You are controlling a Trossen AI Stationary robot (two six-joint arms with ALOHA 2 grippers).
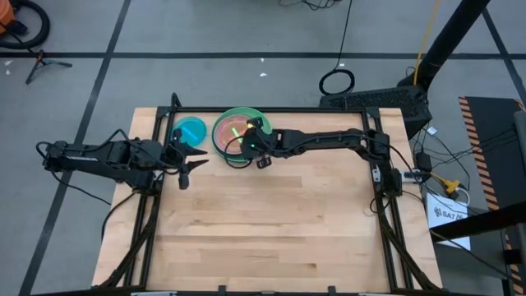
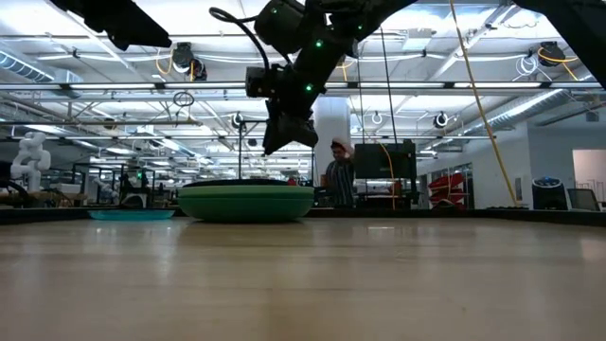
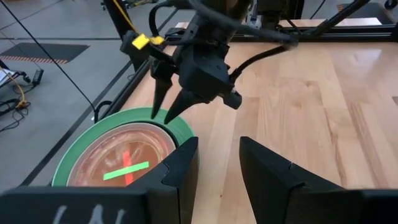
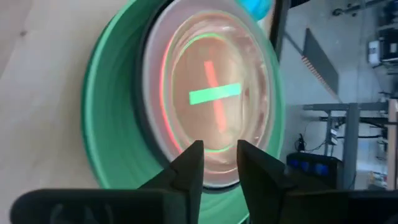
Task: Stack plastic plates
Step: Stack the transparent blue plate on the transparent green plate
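Left end effector (image 1: 187, 164) fingers apart, empty, at bench (image 1: 271, 238) left edge. Blue plate (image 1: 190, 131) just beyond it, alone. Plate stack (image 1: 234, 131) beside it, pink on top. Right end effector (image 3: 166, 106) above stack, fingers narrowly apart, empty.

Mint green plate (image 1: 243, 115) under translucent pink plate (image 1: 233, 131); blue plate (image 1: 191, 131)

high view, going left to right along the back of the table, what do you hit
left hand → blue plate → green plate stack → right hand, over the stack's right part
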